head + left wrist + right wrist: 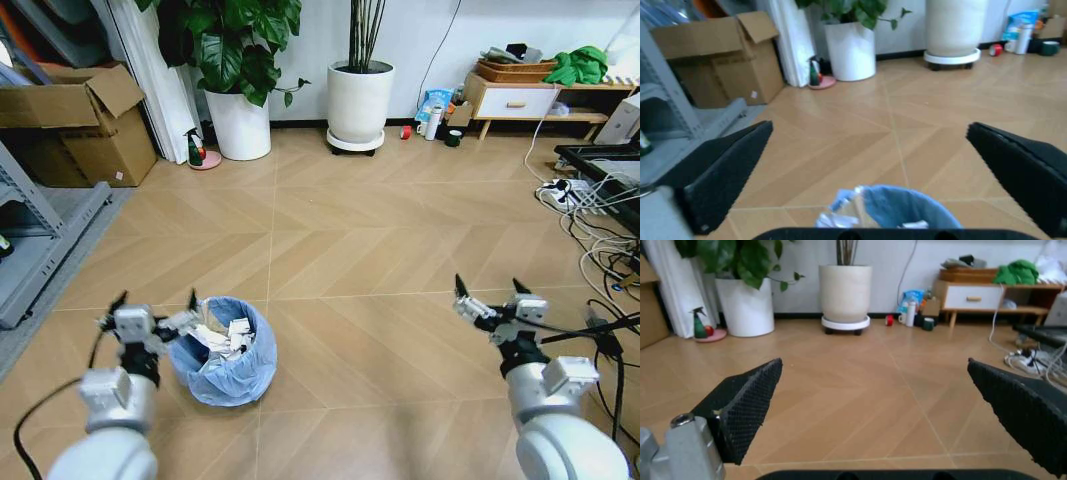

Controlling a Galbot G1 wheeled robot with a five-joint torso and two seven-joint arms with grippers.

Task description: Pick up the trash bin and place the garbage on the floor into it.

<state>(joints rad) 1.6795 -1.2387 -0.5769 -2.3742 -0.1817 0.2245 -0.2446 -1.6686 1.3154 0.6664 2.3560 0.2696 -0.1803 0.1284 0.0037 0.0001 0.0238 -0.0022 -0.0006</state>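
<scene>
From the head camera, the small round trash bin lined with crinkly light-blue plastic (228,352) stands upright on the tan herringbone wood floor (370,230), mouth up, white crumpled paper inside. The left gripper (155,306) hangs just beside its rim, fingers spread. The right gripper (492,289) hovers well apart, spread too.

Left wrist camera: the bin (897,210) sits below the spread fingers (727,172).

Right wrist camera: bare floor (860,390) between spread fingers (747,405).

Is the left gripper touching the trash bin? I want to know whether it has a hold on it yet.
No. In the head view the open left gripper overlaps the rim of the trash bin, its finger at the bag's edge, but the fingers are spread above the bin and have no hold on it.
</scene>
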